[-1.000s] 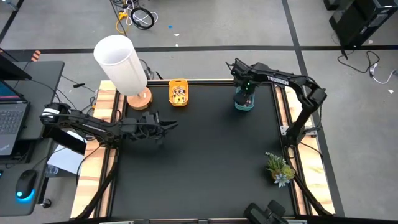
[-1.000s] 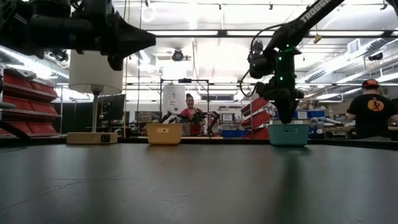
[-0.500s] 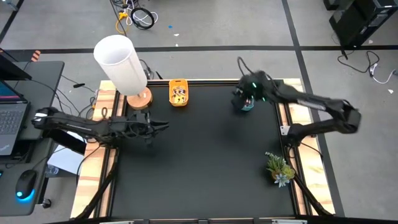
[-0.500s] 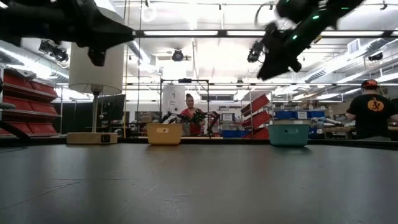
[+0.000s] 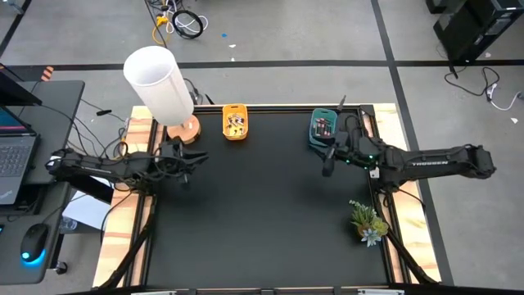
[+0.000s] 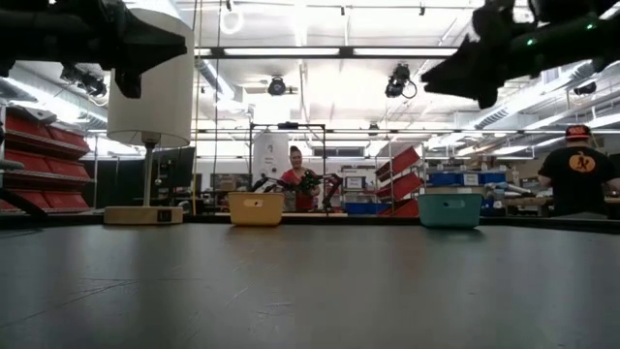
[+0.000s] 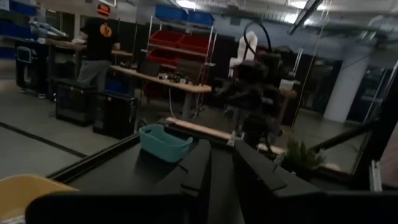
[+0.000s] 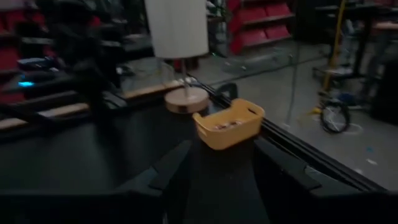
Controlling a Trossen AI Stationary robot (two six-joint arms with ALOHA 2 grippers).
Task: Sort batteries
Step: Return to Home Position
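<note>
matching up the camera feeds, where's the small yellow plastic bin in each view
High view: the yellow plastic bin sits upper middle, just right of the white-shaded lamp.
Low view: left of centre at the far edge, right of the lamp.
Left wrist view: only a pale yellow part shows, cut off by the frame.
Right wrist view: straight ahead, beside the lamp's round base.
Shared landmark: the lamp, missing only from the left wrist view.

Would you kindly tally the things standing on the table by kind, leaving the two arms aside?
Bins: 2, the yellow bin and the teal bin
Lamp: 1
Plant: 1
Batteries: some lie in both bins, too small to count
Total: 4 things, batteries aside
</note>
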